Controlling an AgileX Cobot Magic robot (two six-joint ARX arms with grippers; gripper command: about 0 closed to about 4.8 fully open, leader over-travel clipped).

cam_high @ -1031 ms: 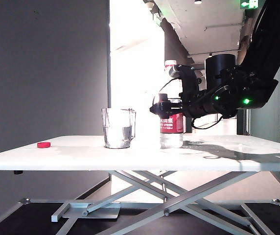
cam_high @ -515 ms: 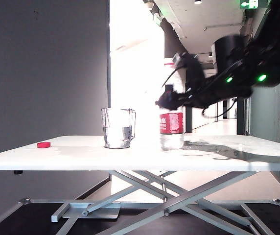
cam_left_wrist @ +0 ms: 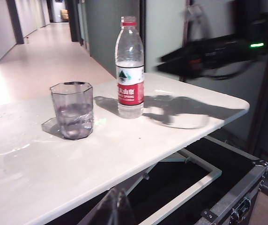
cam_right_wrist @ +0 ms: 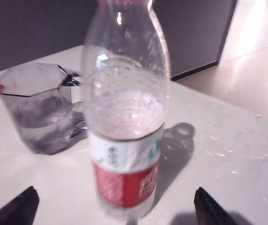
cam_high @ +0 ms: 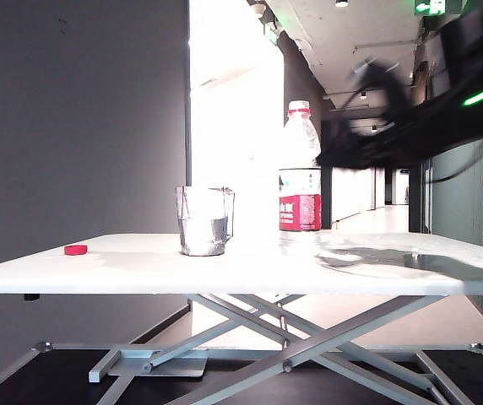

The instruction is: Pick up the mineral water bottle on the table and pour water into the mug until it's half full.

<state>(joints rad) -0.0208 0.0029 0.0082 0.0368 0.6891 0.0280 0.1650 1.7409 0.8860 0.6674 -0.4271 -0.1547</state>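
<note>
The mineral water bottle (cam_high: 300,173) stands upright and uncapped on the white table (cam_high: 393,274), with the glass mug (cam_high: 203,221) to its left. The mug (cam_left_wrist: 73,110) holds some greyish water (cam_left_wrist: 72,112). My right gripper (cam_high: 333,158) is a blur above the table, to the right of the bottle's upper half and apart from it. In the right wrist view the bottle (cam_right_wrist: 124,140) stands ahead of the open gripper (cam_right_wrist: 114,212), and both dark fingertips (cam_right_wrist: 13,208) are clear of it. My left gripper (cam_left_wrist: 117,211) hangs shut and empty higher than the table top.
A small red cap (cam_high: 76,250) lies near the table's left end. Water drops and wet patches (cam_right_wrist: 237,150) dot the top beside the bottle. A black case (cam_left_wrist: 239,199) and the grey scissor legs (cam_high: 292,337) sit under the table.
My right gripper, earlier open around the bottle's label, has drawn back up and to the right. The bottle stays standing on the table. The mug and cap have not moved.
</note>
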